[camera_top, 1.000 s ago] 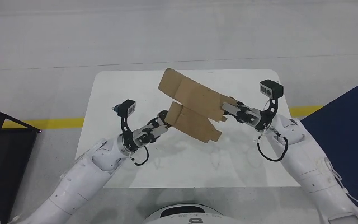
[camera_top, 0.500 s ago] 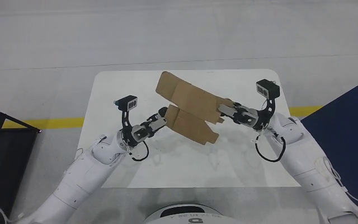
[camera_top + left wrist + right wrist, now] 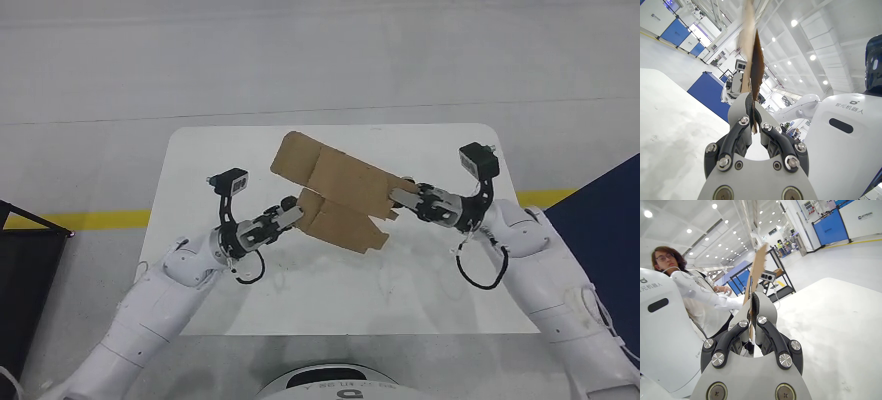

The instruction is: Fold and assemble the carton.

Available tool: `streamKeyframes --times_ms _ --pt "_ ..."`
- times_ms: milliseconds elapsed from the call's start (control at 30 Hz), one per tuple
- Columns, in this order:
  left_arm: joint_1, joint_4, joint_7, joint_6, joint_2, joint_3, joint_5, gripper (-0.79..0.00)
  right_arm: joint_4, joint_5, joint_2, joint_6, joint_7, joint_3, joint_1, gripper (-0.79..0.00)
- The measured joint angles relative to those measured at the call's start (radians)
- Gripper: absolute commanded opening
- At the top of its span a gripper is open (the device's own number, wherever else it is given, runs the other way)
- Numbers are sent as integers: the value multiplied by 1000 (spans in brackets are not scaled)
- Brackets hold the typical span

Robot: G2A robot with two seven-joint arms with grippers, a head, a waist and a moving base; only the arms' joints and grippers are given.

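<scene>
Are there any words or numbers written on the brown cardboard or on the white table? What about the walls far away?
On the flat brown cardboard carton: no words, numbers or signs on the faces that show.
On the white table: none.
On the white wall panel far behind: a small dark sign, too small to read for sure.
</scene>
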Motion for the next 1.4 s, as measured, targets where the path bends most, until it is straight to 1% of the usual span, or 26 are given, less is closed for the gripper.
streamKeyframes --times_ms 67,167,233,300,333,433,533,567,633,733,800,867,933,1000,1100,1167,1200,1267,1300,1367,1400 --pt "-1 4 23 0 -2 -55 99 -785 1 -123 -3 0 -77 61 -18 0" --pt "17 -29 86 0 -6 -124 273 -785 -39 -349 -10 4 -216 146 -66 0" --pt "31 -57 133 0 -8 -164 407 -785 -100 -528 -17 46 -308 197 -98 0" --pt "43 -83 172 0 -9 -184 519 -785 -176 -679 -23 96 -377 216 -126 0" --pt "50 -101 197 0 -10 -187 582 -785 -222 -767 -27 130 -414 215 -141 0" --pt "61 -135 253 0 -13 -176 684 -785 -294 -954 -37 216 -473 178 -145 0" --pt "59 -137 300 0 -13 -169 739 -785 -306 -1076 -46 283 -476 110 -118 0" --pt "57 -133 314 0 -14 -171 756 -785 -306 -1095 -49 285 -472 87 -111 0" --pt "56 -122 355 0 -16 -177 788 -785 -298 -1101 -52 247 -456 33 -97 0" --pt "51 -106 425 15 -23 -186 830 -785 -273 -1068 -55 181 -431 -18 -74 0" --pt "50 -105 465 35 -29 -183 854 -785 -259 -1054 -56 180 -423 -31 -62 0" --pt "47 -103 499 52 -34 -176 877 -785 -238 -1033 -59 215 -428 -35 -54 0" --pt "41 -97 515 56 -38 -169 896 -785 -207 -964 -61 241 -446 -33 -50 0" --pt "35 -91 525 56 -41 -166 905 -785 -173 -877 -61 238 -458 -23 -48 0" --pt "26 -84 540 60 -44 -164 913 -785 -114 -703 -57 184 -450 -3 -50 0" --pt "22 -79 545 63 -46 -163 917 -785 -94 -613 -51 130 -422 11 -56 0" --pt "20 -77 547 64 -48 -161 918 -785 -89 -564 -46 78 -401 13 -63 0" --pt "15 -74 550 67 -49 -160 919 -785 -86 -513 -37 11 -360 20 -72 0" --pt "13 -72 551 68 -50 -159 920 -785 -94 -501 -33 -2 -338 22 -76 0" --pt "7 -69 551 70 -52 -153 922 -785 -114 -513 -27 5 -295 23 -83 0" --pt "5 -69 548 70 -53 -149 922 -785 -119 -532 -27 26 -284 23 -82 0"
